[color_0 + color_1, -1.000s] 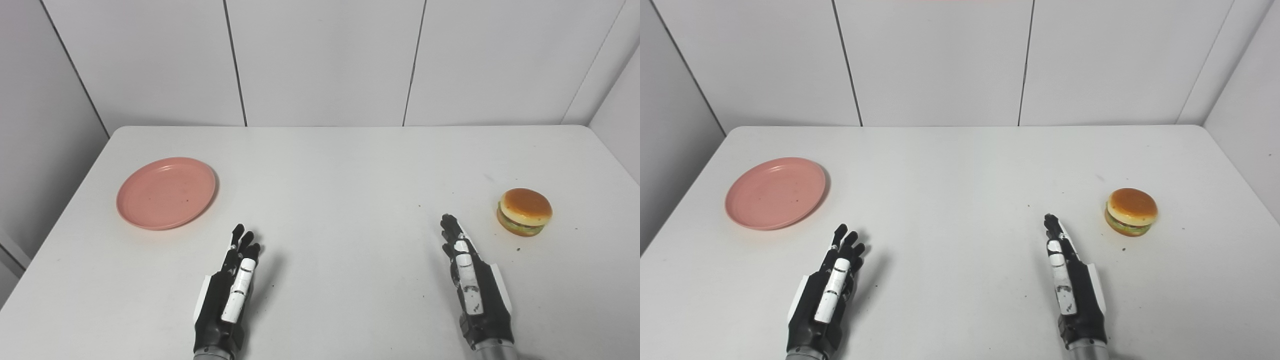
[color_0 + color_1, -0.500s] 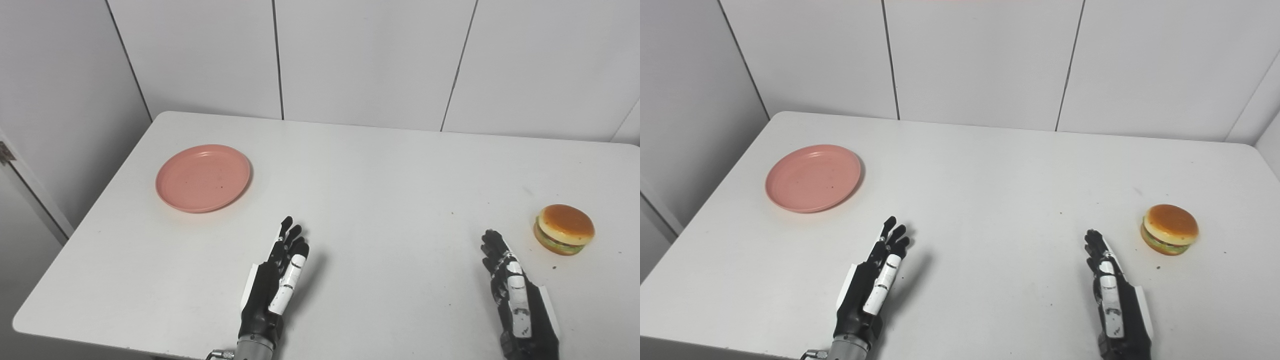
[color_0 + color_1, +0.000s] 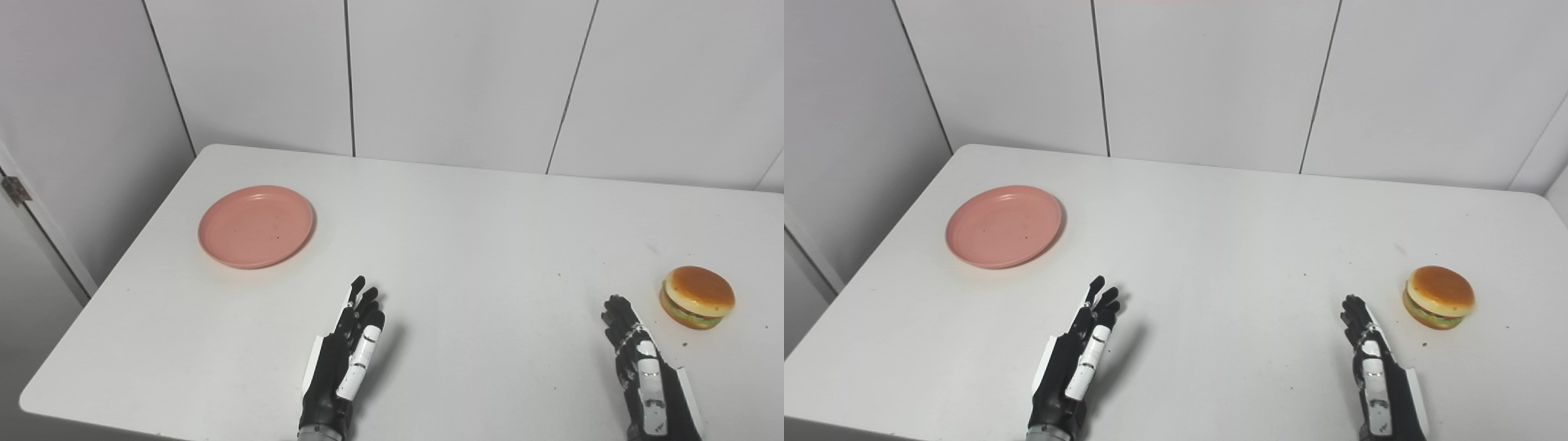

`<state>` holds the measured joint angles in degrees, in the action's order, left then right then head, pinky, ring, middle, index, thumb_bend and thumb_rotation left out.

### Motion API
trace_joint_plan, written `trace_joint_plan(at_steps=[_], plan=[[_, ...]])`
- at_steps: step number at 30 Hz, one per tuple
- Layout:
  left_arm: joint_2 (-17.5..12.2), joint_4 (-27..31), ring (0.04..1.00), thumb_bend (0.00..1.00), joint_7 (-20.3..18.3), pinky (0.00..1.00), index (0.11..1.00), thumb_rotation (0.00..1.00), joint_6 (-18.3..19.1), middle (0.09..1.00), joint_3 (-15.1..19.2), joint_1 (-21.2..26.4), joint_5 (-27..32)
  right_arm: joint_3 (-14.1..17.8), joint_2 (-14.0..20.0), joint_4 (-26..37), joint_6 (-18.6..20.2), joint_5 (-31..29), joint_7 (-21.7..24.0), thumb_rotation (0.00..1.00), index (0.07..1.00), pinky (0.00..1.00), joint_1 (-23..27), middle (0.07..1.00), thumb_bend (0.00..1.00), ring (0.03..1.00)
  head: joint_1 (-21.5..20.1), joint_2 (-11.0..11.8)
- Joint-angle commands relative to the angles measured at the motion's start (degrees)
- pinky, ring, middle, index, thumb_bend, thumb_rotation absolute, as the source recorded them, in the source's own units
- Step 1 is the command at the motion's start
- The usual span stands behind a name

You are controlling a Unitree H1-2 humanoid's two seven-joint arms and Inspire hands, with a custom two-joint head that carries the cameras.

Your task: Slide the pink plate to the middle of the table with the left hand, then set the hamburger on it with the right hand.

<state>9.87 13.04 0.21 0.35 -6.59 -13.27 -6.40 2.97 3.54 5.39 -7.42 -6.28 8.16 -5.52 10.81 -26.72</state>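
Both robot hands open, prob. empty.

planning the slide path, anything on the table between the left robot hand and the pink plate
Nothing: only bare white table lies between the left robot hand and the pink plate, clear in both eye views.

- Round pink plastic plate: on the white bench, far left.
- Toy hamburger with tan bun: on the bench, far right, well apart from the plate.
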Motion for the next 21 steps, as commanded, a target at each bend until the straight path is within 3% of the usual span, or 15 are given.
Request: trace_joint_plan(at_steps=[1,13,21], plan=[[-1.0,-1.5,0.93,0.59,0.0,0.95,0.949,0.82,-1.5,0.931,-1.1,-3.6,-0.4,0.4,0.9,-2.4,-1.2,0.3,-0.4,1.0,0.893,1.0,-1.3,0.923,0.76,0.941,0.5,0.8],[-1.1,-3.5,0.917,0.6,0.6,0.91,0.932,0.8,-2.5,0.91,-1.3,-2.7,-0.5,0.5,1.2,-5.0,-2.2,-0.5,-0.5,1.0,0.908,1.0,-0.5,0.938,0.75,0.954,1.5,2.4],[-1.2,0.2,0.922,0.52,-0.3,0.92,0.945,0.73,-2.5,0.921,0.0,-1.6,4.4,0.1,0.9,-6.4,-2.4,0.4,-1.0,1.0,0.912,1.0,0.6,0.939,0.75,0.954,1.6,3.0]])
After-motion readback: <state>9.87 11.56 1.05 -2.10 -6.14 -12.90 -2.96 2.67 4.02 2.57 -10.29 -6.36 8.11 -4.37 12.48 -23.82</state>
